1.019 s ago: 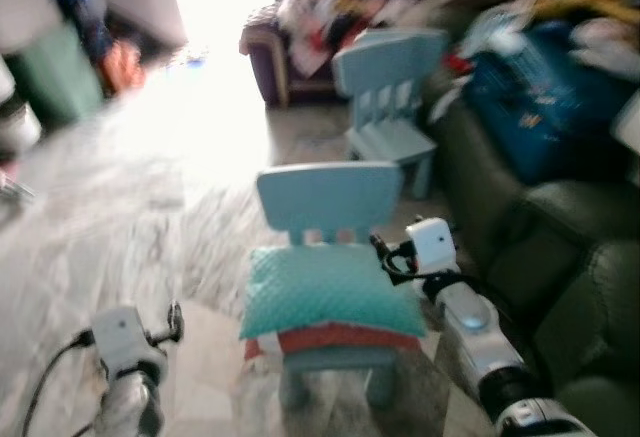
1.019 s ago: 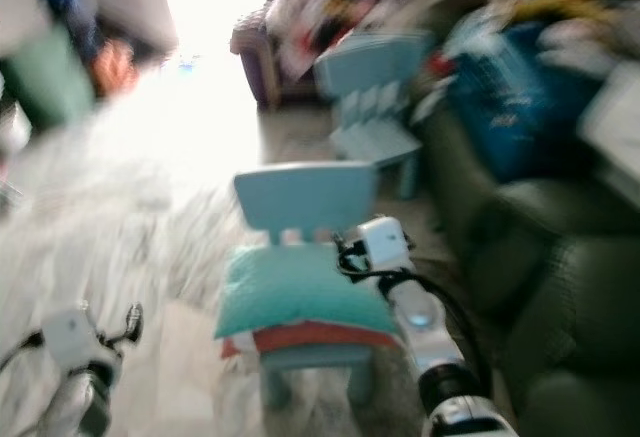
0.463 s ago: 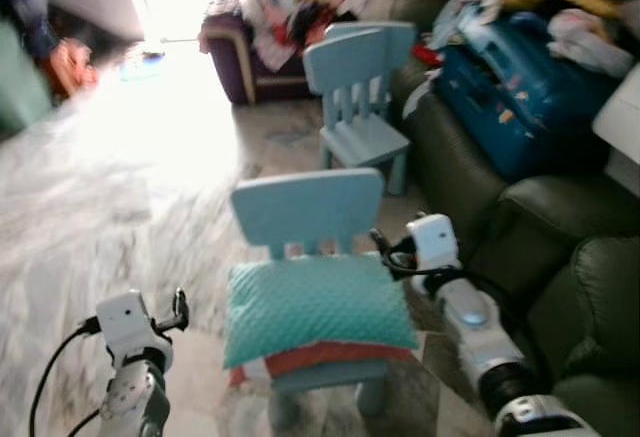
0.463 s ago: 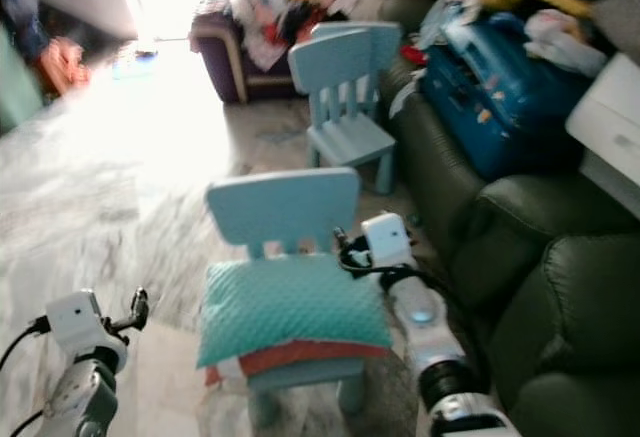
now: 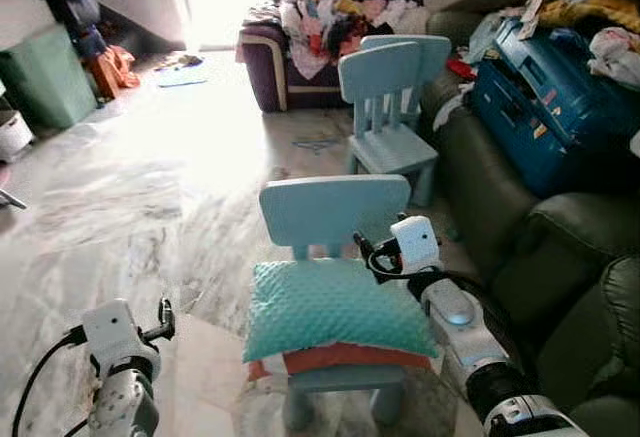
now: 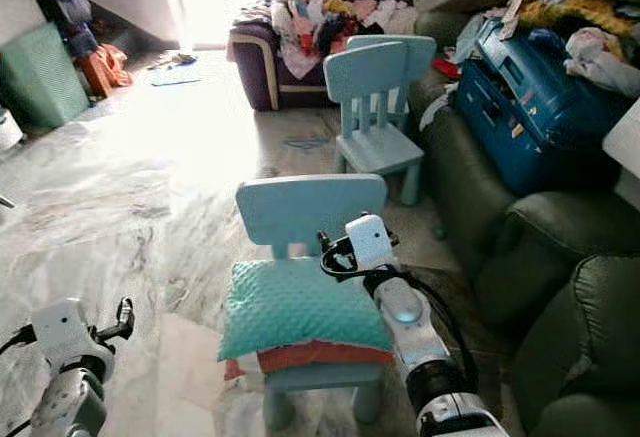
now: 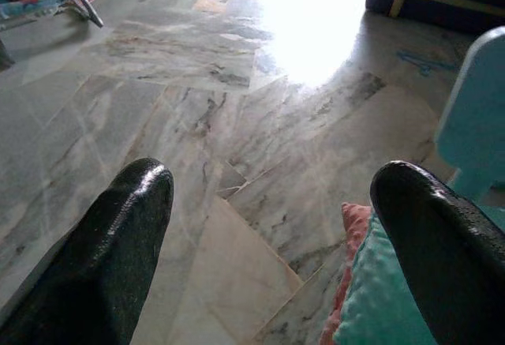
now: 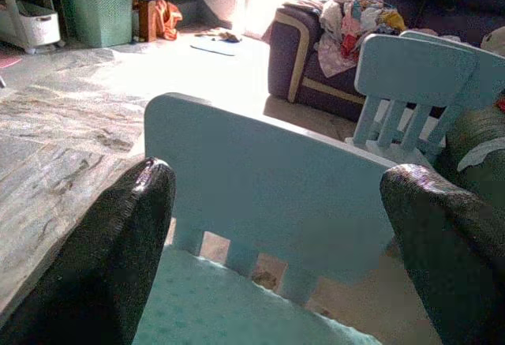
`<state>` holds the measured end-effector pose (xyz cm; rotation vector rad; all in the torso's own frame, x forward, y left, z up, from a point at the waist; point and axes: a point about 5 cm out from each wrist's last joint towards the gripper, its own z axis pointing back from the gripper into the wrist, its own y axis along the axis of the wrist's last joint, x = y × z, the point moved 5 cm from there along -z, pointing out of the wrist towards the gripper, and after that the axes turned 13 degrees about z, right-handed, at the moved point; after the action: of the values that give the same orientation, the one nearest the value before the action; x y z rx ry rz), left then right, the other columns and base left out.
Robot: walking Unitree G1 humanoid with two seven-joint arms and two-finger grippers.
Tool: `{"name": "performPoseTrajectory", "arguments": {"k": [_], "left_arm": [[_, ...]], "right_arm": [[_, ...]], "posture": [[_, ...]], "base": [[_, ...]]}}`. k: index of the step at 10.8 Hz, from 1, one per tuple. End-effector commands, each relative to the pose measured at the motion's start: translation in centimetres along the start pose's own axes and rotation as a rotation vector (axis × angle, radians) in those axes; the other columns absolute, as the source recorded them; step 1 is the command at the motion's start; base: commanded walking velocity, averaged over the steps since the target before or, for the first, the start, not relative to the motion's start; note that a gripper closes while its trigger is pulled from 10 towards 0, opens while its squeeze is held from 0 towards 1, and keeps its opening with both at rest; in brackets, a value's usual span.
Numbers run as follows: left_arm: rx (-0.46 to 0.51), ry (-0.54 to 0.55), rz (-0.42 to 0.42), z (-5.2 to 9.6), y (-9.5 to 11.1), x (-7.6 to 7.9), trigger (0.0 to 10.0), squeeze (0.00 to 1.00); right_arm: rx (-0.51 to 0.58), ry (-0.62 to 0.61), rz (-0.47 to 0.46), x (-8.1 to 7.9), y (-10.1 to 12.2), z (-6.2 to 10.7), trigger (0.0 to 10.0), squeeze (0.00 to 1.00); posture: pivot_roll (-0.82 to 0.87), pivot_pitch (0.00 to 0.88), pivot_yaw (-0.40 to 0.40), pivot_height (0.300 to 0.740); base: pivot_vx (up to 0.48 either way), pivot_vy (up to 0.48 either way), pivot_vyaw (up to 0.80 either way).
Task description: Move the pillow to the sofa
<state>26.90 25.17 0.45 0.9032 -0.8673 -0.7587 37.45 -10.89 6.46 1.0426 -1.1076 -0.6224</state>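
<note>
on the seat of the near blue chair lies the teal pillow, atop a red cushion. the right gripper hovers at its far right corner, fingers spread; the left gripper, also spread, hangs left of the chair. the dark green sofa stands just right.

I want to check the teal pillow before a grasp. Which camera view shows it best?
The left eye view: the whole teal pillow lies on the small blue chair, over a red cushion. The right eye view matches. Each wrist view catches just an edge between open fingers.
</note>
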Motion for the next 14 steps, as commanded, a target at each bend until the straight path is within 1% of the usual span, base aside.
{"name": "performPoseTrajectory", "arguments": {"k": [1,8,12,14], "left_arm": [[0.002,-0.005,-0.014,-0.11,0.04,0.19,10.0,0.00],[0.002,-0.005,-0.005,-0.13,-0.14,0.31,10.0,0.00],[-0.001,-0.010,0.000,-0.08,-0.25,0.35,10.0,0.00],[0.001,-0.010,0.002,-0.06,-0.24,0.34,10.0,0.00]], "right_arm": [[0.013,-0.005,0.003,0.27,0.31,-0.09,10.0,0.00],[0.014,0.003,0.010,0.29,0.47,-0.29,10.0,0.00],[0.009,0.004,0.009,0.26,0.29,-0.19,10.0,0.00],[0.008,0.004,0.009,0.25,0.26,-0.17,10.0,0.00]], "posture": [[-0.10,0.000,0.049,0.740],[-0.10,0.000,0.041,0.740],[-0.10,0.000,0.040,0.740],[-0.10,0.000,0.040,0.740]], "base": [[0.000,0.000,0.00],[0.000,0.000,0.00],[0.000,-0.295,0.00],[0.000,-0.437,0.00]]}}
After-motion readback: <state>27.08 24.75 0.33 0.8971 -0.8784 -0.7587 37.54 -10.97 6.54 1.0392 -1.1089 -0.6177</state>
